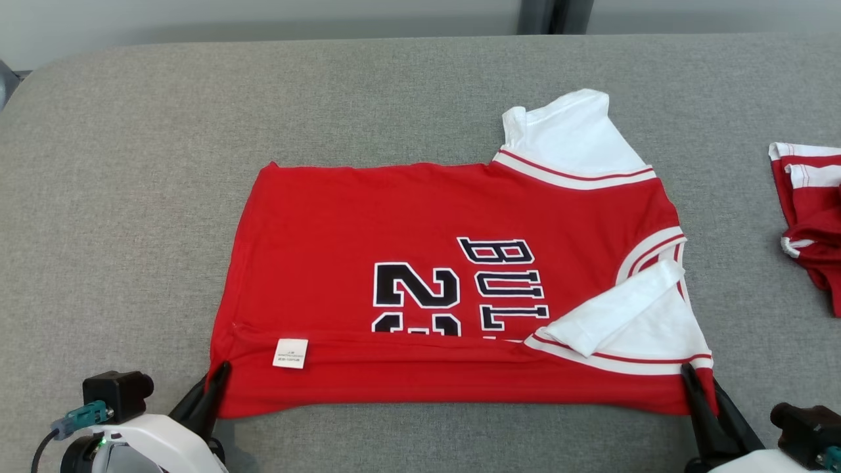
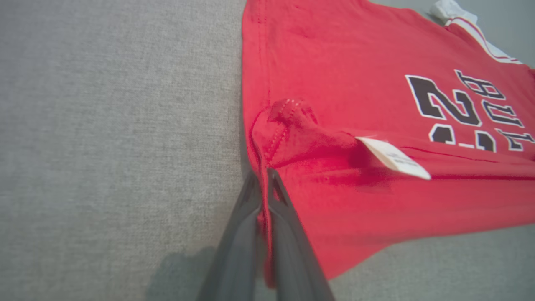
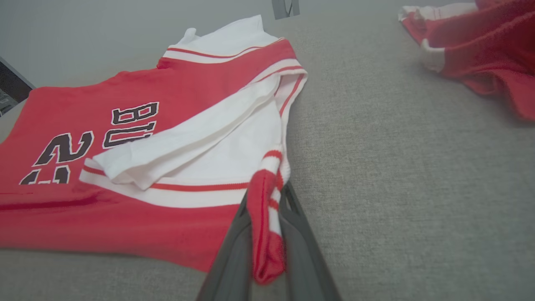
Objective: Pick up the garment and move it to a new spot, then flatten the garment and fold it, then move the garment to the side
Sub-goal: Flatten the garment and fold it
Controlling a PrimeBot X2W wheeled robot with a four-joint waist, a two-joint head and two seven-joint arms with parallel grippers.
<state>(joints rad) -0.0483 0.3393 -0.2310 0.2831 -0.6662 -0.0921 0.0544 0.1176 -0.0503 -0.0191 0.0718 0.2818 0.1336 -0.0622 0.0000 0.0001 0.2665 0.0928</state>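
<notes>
Your jersey [image 1: 420, 217], red with white sleeves and black lettering, lies spread across the middle of the grey padded surface [image 1: 131, 164], with its neck end toward the robot's right. Its near long edge is turned over onto the body as a narrow band. A small white label [image 1: 290, 353] shows on that band near the left end.

Your left hand [image 1: 220, 378] is clamped on the jersey's near left corner. In the left wrist view its two dark fingers are pressed together with a thin ridge of red cloth between them.

Your right hand [image 1: 698, 384] grips the near right corner. The right wrist view shows a thicker roll of red and white striped trim pinched between its fingers.

Both corners sit low, touching the surface or just above it; you can't tell which. A second red and white garment [image 1: 811, 210] lies crumpled at the right edge, well apart from the jersey.
</notes>
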